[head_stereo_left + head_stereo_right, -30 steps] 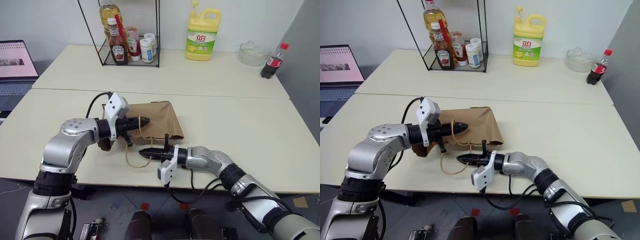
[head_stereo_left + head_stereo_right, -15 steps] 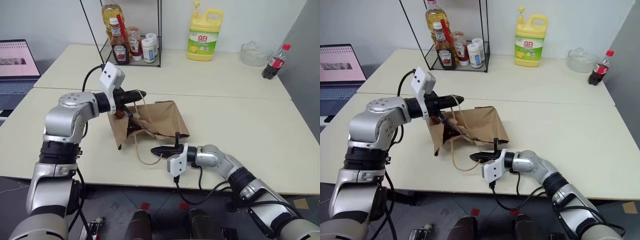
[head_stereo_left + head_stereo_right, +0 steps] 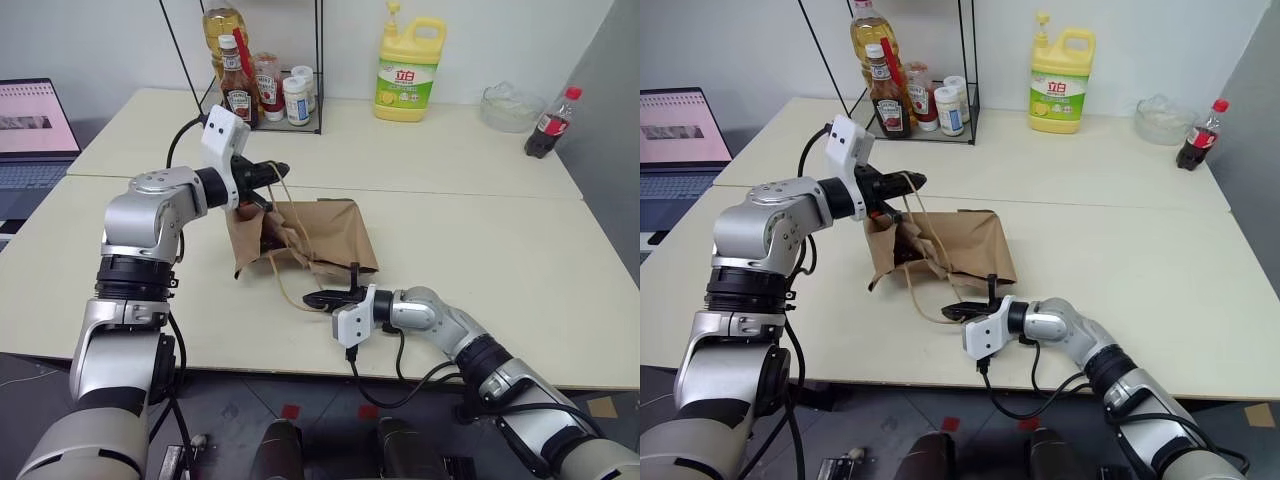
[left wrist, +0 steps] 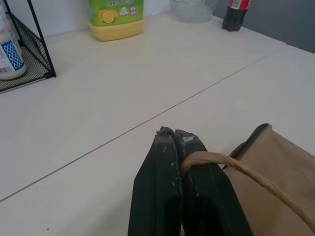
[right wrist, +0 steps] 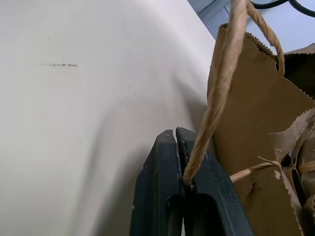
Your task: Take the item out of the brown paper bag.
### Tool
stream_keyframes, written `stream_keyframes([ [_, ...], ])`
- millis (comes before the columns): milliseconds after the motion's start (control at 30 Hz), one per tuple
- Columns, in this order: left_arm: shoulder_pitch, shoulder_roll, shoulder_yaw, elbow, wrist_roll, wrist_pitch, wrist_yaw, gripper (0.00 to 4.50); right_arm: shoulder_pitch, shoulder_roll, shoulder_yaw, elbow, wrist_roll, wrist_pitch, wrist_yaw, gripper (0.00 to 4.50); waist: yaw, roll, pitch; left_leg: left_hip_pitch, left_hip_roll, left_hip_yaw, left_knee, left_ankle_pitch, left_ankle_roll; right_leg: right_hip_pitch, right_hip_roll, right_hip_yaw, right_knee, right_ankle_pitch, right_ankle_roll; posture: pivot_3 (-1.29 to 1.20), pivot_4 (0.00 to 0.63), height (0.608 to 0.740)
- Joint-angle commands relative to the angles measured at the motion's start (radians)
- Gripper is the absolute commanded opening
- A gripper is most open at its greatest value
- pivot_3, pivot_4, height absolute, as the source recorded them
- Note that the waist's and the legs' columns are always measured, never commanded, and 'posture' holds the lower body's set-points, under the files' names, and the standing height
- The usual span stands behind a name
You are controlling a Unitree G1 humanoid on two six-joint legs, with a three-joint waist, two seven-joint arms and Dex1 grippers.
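**Inspector:** Left gripper (image 3: 908, 181) is clamped shut on one twine handle (image 4: 231, 167), raised above the brown paper bag (image 3: 960, 245). Right gripper (image 3: 956, 312) is closed on the other twine handle (image 5: 211, 108), low over the table (image 3: 1120, 250) at the near side of the bag. The bag's mouth is pulled apart between them.

**Reviewer:** And the item?

**Inspector:** Presumably inside. There is a dark shape in the mouth, but I cannot make out the orange bottle there with any confidence.

**Reviewer:** Risks from here?

**Inspector:** Three, in my judgement. The twine is thin and the paper already creased and ragged at the rim; more pull from either side could tear a handle loose. Lifting further could tip the bag so the bottle rolls out towards the table edge. Finally, both grippers are occupied, so one must let go to reach in, and the mouth may then collapse.
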Motion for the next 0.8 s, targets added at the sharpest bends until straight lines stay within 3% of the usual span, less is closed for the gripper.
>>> stream_keyframes([
  [33, -0.087, 0.023, 0.083, -0.022, -0.003, -0.029, 0.042, 0.00, 0.029, -0.012, 0.032, 0.027, -0.010, 0.004, 0.052, 0.04, 0.000, 0.000, 0.000, 0.000, 0.000, 0.000, 0.000, 0.000, 0.000, 0.000, 0.000, 0.000, 0.000, 0.000, 0.000, 0.00, 0.150, 0.740],
  [800, -0.229, 0.006, 0.116, 0.135, -0.031, -0.009, 0.084, 0.00, 0.029, -0.074, 0.080, 0.078, -0.138, -0.013, 0.035, 0.04, 0.000, 0.000, 0.000, 0.000, 0.000, 0.000, 0.000, 0.000, 0.000, 0.000, 0.000, 0.000, 0.000, 0.000, 0.000, 0.00, 0.150, 0.740],
])
